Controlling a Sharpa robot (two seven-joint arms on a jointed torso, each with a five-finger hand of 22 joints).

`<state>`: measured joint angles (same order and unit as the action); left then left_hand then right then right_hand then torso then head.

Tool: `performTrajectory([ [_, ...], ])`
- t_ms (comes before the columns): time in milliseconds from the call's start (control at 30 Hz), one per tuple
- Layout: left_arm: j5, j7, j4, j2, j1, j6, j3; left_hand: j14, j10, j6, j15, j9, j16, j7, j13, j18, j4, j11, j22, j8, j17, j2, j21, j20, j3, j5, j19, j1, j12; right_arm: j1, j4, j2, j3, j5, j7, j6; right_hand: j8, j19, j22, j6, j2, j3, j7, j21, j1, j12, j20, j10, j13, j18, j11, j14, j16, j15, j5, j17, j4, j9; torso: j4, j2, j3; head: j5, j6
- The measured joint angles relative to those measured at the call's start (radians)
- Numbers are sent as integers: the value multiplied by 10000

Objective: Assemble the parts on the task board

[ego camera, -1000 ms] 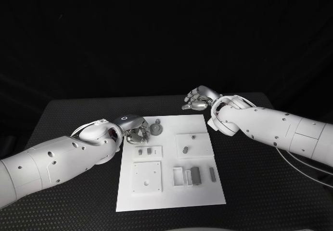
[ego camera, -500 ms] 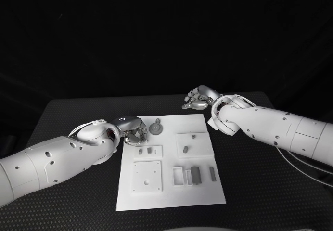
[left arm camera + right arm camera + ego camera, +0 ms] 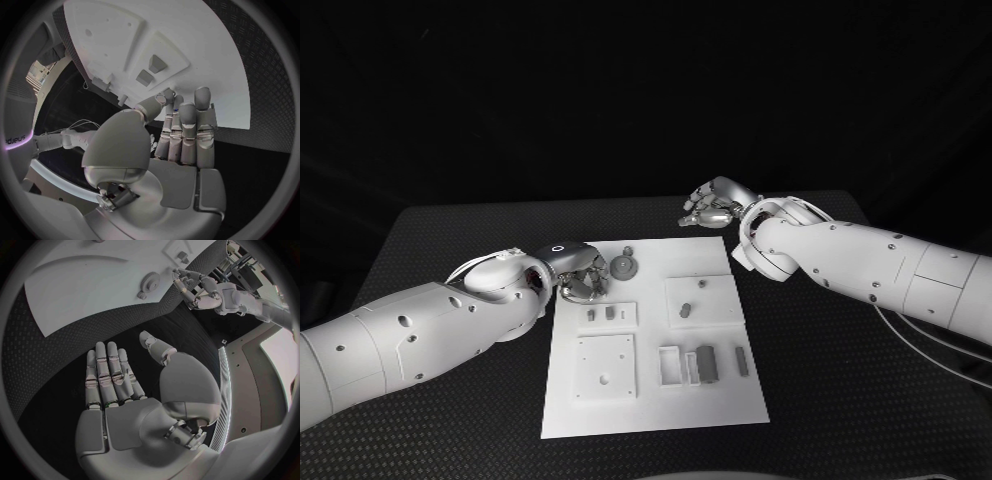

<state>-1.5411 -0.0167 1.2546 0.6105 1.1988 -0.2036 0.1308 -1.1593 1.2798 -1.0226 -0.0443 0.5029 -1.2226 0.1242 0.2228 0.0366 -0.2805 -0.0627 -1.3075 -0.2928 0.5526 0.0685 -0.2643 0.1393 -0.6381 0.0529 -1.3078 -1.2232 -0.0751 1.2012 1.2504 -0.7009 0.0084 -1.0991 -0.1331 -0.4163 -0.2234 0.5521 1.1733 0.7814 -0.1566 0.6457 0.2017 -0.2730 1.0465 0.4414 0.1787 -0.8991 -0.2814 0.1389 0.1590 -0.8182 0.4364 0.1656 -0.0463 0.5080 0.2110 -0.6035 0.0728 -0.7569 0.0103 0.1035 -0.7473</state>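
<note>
Head view: left hand (image 3: 574,280) at task board (image 3: 718,400) far-left corner, gear part (image 3: 626,266) just beside fingertips, nearer than right hand (image 3: 714,208) | Left wrist: thumb and fingertip pinched together, probably on a small part | Right wrist: fingers (image 3: 109,372) released, off-board.

Head camera looks down at the task board (image 3: 653,350); both wrist cameras view it closer, behind their hands.

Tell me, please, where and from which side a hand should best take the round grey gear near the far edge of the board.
Probably by its rim, from above: the gear lies flat on the task board, with the left hand close beside it.
</note>
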Motion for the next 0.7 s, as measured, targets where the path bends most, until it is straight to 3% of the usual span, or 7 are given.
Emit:
performTrajectory([
  [200, -58, 10, -6, -38, 2, 3, 14, 0, -3, 10, 1, 0, 0, -10, -1, -2, 0, 2, 0, 29, 0, -2, 0, 0, 0, 0, 1, 2, 19, 0, 5, -3, 0, 2, 0, 2, 0, 0, 10, 1, 0, 0, -1, 0, 0, 0, 0, 0, 23, 1, 0, 0, 0, 0, 0, 0, 0, 8, -1, 1, -3, 8, -13],
  [500, -97, 33, -69, -152, 40, 24, 147, -1, -6, 28, 2, -8, 1, -26, 23, -3, -1, 6, 1, -5, -2, -13, 0, -1, 1, -1, 1, 65, 19, 0, 6, -4, 0, 4, 0, 8, 0, 0, 9, 2, 0, 0, -2, 40, 0, 0, 0, 0, 31, 0, 0, 0, 0, 0, 0, 0, 0, 9, -5, 1, -1, 14, -31],
  [700, -110, 44, -76, -170, 52, 33, 171, -1, -11, 43, 2, -8, -12, -10, 11, -3, -1, 10, 1, -5, -2, -13, 0, -2, 1, -1, 1, 65, 19, 0, 6, -3, 0, 5, 0, 13, 0, 0, 18, 3, 0, 0, -3, 40, 0, 0, 0, 0, 40, 0, 0, 0, 1, 0, 0, 0, 0, 9, -5, 0, 0, 29, -43],
])
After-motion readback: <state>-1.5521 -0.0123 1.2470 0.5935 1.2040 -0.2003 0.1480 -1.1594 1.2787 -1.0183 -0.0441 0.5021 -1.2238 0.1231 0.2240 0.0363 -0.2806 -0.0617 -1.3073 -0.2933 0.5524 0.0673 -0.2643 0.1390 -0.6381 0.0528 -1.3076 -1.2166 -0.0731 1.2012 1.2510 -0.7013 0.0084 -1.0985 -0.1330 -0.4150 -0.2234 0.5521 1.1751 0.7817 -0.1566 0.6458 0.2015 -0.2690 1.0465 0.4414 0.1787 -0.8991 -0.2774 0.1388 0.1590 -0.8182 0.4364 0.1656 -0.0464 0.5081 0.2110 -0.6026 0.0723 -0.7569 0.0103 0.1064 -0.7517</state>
